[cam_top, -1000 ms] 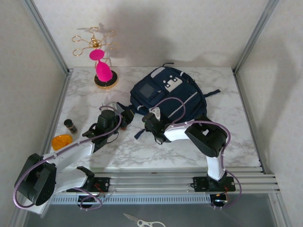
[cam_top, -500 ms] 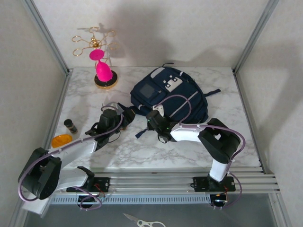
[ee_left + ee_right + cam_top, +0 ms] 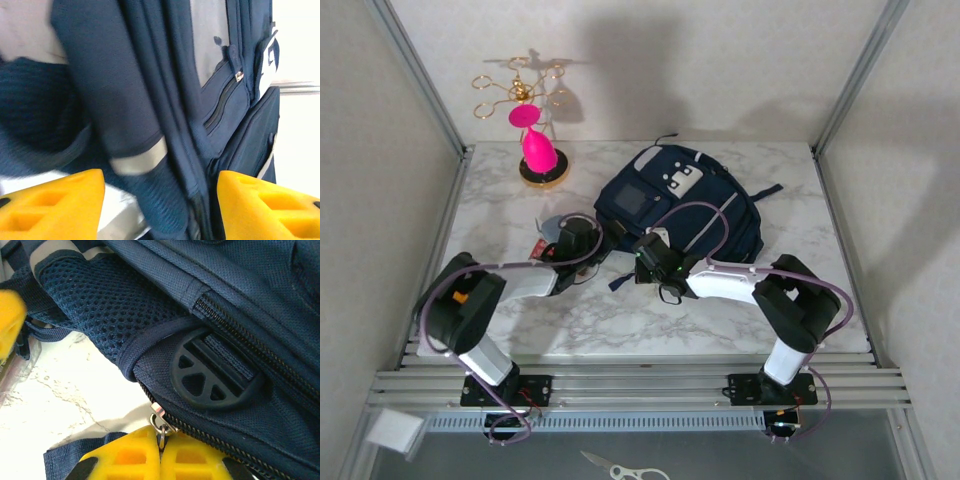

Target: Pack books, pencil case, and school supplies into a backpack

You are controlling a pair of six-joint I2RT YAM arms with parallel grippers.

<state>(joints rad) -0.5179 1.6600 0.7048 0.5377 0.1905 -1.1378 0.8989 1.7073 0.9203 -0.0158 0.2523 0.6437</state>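
Note:
The navy backpack [image 3: 685, 200] lies flat at the middle back of the table, grey patches up. In the right wrist view, my right gripper [image 3: 160, 447] is shut on the small metal zipper pull [image 3: 161, 426] at the backpack's near-left corner, beside a round black buckle [image 3: 215, 372]. My left gripper [image 3: 160, 200] is open, and its yellow fingers [image 3: 50, 205] straddle a navy shoulder strap [image 3: 150, 180] without touching it. From above, the left gripper [image 3: 588, 238] and the right gripper [image 3: 642, 252] sit close together at the bag's left edge. A small red box [image 3: 536, 246] lies by the left wrist. The books and pencil case are out of view.
A gold stand with pink pieces [image 3: 538, 150] stands at the back left. Metal frame posts [image 3: 420, 80] border the table on both sides. Scissors [image 3: 615, 466] lie below the table's front rail. Bare marble [image 3: 620, 320] stretches in front of the bag.
The left arm has swung right and forward, reaching the backpack's strap, its jaws narrowing a little. The right gripper has closed on the zipper pull and moved slightly toward the bag.

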